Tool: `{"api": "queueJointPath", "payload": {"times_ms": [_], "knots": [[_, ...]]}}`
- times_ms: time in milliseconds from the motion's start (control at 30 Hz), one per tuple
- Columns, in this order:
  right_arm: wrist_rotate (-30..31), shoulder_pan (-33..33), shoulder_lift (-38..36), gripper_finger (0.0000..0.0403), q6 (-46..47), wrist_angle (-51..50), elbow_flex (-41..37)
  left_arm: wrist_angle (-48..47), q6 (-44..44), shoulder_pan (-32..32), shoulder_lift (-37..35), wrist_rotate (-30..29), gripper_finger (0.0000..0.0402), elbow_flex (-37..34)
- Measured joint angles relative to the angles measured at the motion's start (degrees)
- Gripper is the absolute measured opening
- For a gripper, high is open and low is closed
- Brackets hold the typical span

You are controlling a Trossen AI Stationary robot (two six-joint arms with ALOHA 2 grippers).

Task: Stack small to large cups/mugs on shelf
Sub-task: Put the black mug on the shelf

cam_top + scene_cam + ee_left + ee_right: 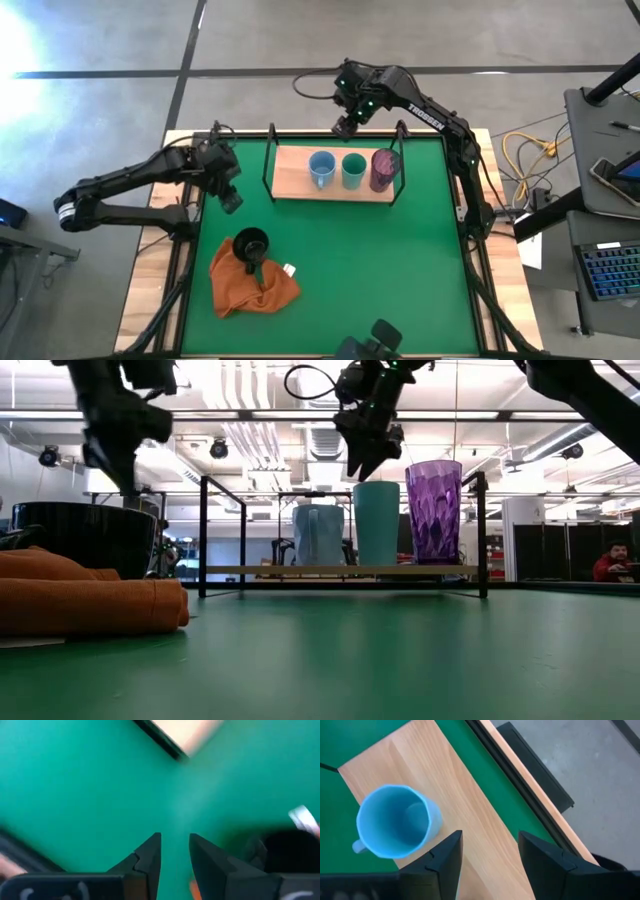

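The shelf (296,180) stands on the far part of the green mat. On its wooden board stand the light blue mug (321,170), the teal cup (353,171) and the purple tumbler (384,170) in a row. The black mug (250,245) sits upright on the orange cloth (252,285) at the near left. My left gripper (231,201) hovers over the mat between the shelf's left end and the black mug, its fingers (150,855) a little apart and empty. My right gripper (345,126) is open and empty above the shelf's far edge, behind the blue mug (392,822).
The shelf's thin black frame (203,535) rises at both ends. A small white tag (290,269) lies by the cloth. The green mat (380,270) is bare at the near right. Cables and a keyboard lie beyond the table's right edge.
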Motion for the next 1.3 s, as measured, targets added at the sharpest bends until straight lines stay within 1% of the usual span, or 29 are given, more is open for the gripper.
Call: {"api": "queueJointPath", "payload": {"times_ms": [67,133,267,433,500,633,767,967,1167,1300], "knots": [[0.0,0.0,0.0,0.0182,0.0,-0.9,0.0,-1.1,0.4,-0.4,-0.7,5.6,0.0087,-1.4],[0.0,0.0,0.0,0.0182,0.0,-1.2,0.0,-1.4,-0.6,-1.1,-1.8,9.0,0.0087,-3.1],[0.0,0.0,0.0,0.0183,0.0,-1.5,0.0,-1.9,-5.2,-3.2,-5.0,10.6,0.0087,-4.9],[0.0,0.0,0.0,0.0180,-0.1,-1.4,0.0,-1.8,-11.5,-4.7,-9.4,18.1,0.0087,-6.2],[0.0,0.0,0.0,0.0180,-0.1,-1.4,0.0,-1.8,-13.9,-4.9,-10.5,19.3,0.0087,-7.0],[0.0,0.0,0.0,0.0180,-0.3,-1.1,0.0,-1.0,-18.8,-5.0,-10.8,19.8,0.0087,-9.1],[0.0,0.0,0.0,0.0180,-0.4,-0.8,0.0,2.1,-22.2,-5.2,-10.1,23.7,0.0087,-12.3],[0.0,0.0,0.0,0.0178,-0.2,-1.0,0.0,6.2,-23.6,-7.1,-8.9,23.3,0.0087,-14.8],[0.1,0.0,0.0,0.0180,-0.2,-1.9,0.0,6.4,-24.2,-11.9,-8.3,13.8,0.0087,-14.0],[0.1,0.0,0.0,0.0180,-0.2,-1.9,0.0,8.5,-28.1,-16.6,-8.3,10.5,0.0087,-13.8]]}}
